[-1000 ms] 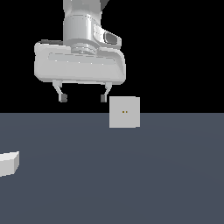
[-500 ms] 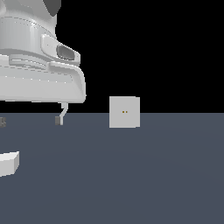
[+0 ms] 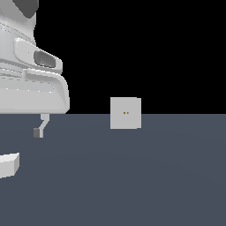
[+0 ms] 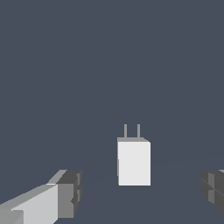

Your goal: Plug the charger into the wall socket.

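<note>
Right now our end effector hangs spread wide and empty above the charger, which lies flat on the dark worktop between the fingers, its two prongs pointing away. Well apart from it, the wall socket stands upright at the worktop's far edge. If we close off-centre, we judge the small block could twist, leaving the prongs misaligned with the socket's holes.
</note>
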